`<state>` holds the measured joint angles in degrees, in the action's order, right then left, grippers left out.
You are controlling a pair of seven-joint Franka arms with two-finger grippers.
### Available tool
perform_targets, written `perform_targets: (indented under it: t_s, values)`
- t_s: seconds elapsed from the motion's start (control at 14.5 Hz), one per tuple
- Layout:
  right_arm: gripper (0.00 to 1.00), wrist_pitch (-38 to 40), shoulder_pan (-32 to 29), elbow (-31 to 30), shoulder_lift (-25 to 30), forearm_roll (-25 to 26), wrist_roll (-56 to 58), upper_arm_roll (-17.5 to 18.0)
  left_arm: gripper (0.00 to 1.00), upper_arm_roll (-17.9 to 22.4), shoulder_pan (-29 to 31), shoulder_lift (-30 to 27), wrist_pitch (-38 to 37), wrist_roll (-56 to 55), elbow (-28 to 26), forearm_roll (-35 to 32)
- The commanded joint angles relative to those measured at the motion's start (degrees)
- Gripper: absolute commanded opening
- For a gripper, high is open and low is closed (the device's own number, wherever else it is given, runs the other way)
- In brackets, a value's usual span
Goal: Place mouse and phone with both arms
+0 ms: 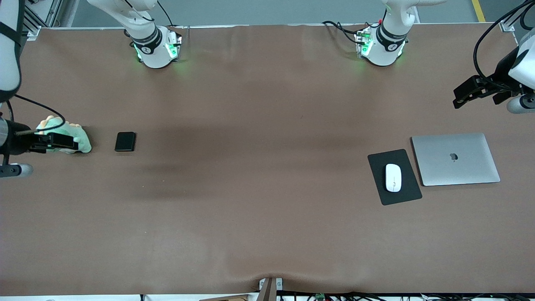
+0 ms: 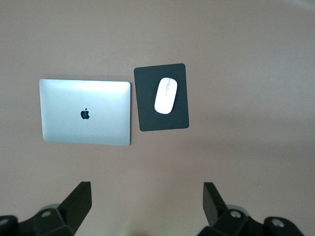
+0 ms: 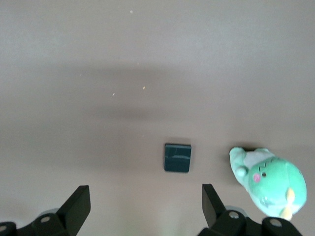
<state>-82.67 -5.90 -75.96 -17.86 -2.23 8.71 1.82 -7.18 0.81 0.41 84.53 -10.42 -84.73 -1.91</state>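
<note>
The white oval mouse [image 1: 393, 177] [image 2: 166, 95] lies on a black mouse pad [image 1: 378, 167] [image 2: 147, 108] toward the left arm's end of the table. The small black phone [image 1: 125, 141] [image 3: 177, 158] lies flat on the brown table toward the right arm's end. My left gripper [image 1: 459, 98] [image 2: 146, 196] hangs open and empty over bare table by the laptop, well apart from the mouse. My right gripper [image 1: 73, 142] [image 3: 145, 196] is open and empty too, up over the plush toy beside the phone.
A closed silver laptop [image 1: 455, 159] [image 2: 86, 112] lies beside the mouse pad, at the left arm's end. A green plush toy [image 1: 83, 142] [image 3: 270, 182] sits beside the phone at the right arm's end. Brown cloth covers the wide table [image 1: 259, 175].
</note>
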Motion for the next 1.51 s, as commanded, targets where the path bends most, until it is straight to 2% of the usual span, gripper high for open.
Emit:
perform_targets:
  t_s: [0.0, 0.34, 0.96, 1.24, 1.45]
  values:
    - [1.00, 3.0, 1.5, 0.8, 1.9, -0.4, 0.8, -0.6, 1.00, -0.1, -0.1, -0.1, -0.1, 0.0, 0.0, 1.0]
    - [1.00, 5.9, 1.7, -0.1, 8.3, -0.1, 0.2, -1.1, 1.00, -0.1, 0.1, -0.9, -0.3, 0.4, 0.1, 1.2]
    - [1.00, 5.9, 2.4, -7.5, 18.0, 0.0, -0.2, -1.6, 1.00, -0.1, 0.1, -0.8, -0.3, 0.1, 0.3, 1.6]
    - [1.00, 4.2, 6.5, -10.5, 20.1, -0.1, -0.3, -6.1, 1.00, 0.0, 0.2, -0.7, -0.2, 0.1, 0.3, 1.6]
    - [1.00, 3.3, 7.3, -12.3, 21.5, 0.0, -0.3, -6.4, 1.00, 0.0, 0.2, -0.7, -0.3, 0.2, 0.3, 1.6]
